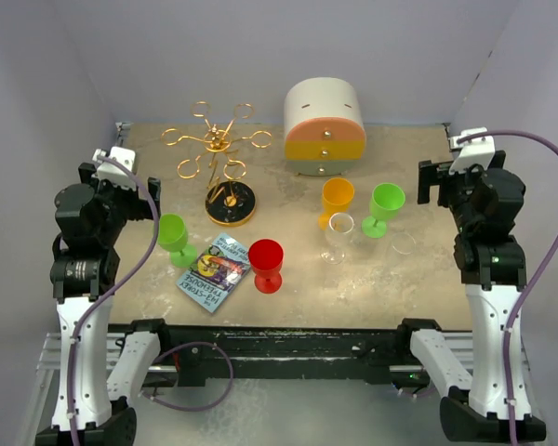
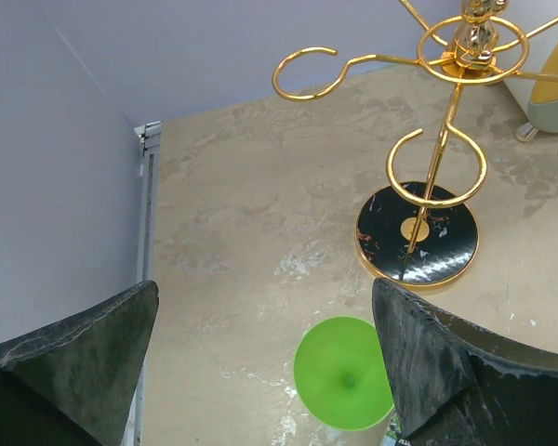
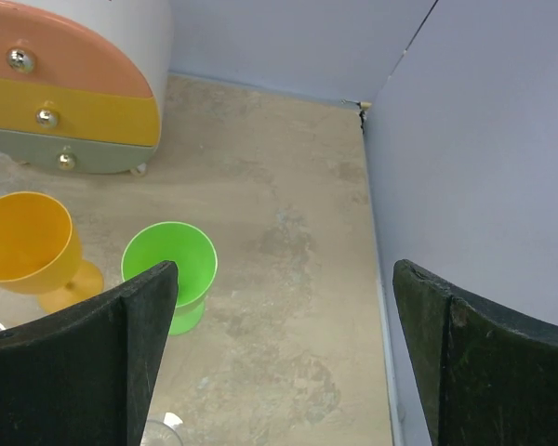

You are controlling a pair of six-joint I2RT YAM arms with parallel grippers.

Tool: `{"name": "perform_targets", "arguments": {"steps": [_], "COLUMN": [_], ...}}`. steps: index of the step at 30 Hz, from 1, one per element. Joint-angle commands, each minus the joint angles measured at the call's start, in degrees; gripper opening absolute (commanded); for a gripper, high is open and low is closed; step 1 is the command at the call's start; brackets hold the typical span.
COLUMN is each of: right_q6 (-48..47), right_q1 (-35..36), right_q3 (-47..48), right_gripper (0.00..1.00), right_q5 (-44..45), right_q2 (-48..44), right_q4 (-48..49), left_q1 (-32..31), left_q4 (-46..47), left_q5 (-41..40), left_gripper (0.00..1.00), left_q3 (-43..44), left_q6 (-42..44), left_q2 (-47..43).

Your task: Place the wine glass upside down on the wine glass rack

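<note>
Both the left gripper (image 2: pixel 265 288) and the right gripper (image 3: pixel 285 269) gape empty. The left is nearer: an upright green wine glass (image 2: pixel 342 372) stands below it, by the finger on the rack's side, with the rack (image 2: pixel 442 242) just beyond.

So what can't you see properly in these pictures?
Left wrist view: the rack's top arms run off the upper edge; a finger covers part of the left green glass.
Right wrist view: the yellow glass is cut by the left edge; a finger hides part of the right green glass.
Top view: the booklet's words are too small; the clear glass is faint.
</note>
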Motion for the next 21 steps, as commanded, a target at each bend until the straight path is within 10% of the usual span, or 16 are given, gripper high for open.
{"name": "perform_targets", "arguments": {"steps": [1,21], "right_q6": [-0.2,-1.0], "right_q1": [0.7,1.2], "right_q3": [2.2,5.4], "right_gripper": [1.0,1.0], "right_q5": [0.2,0.6], "right_q2": [0.0,2.0], "right_q4": [3.7,4.9], "left_q1": [1.0,1.9], "left_q4": [4.1,6.6], "left_q5": [1.4,4.3], "left_gripper": [0.99,0.99], "left_q3": [-0.7,-0.6], "left_q6": [1.0,1.9], "left_q2": [0.0,0.9]}}
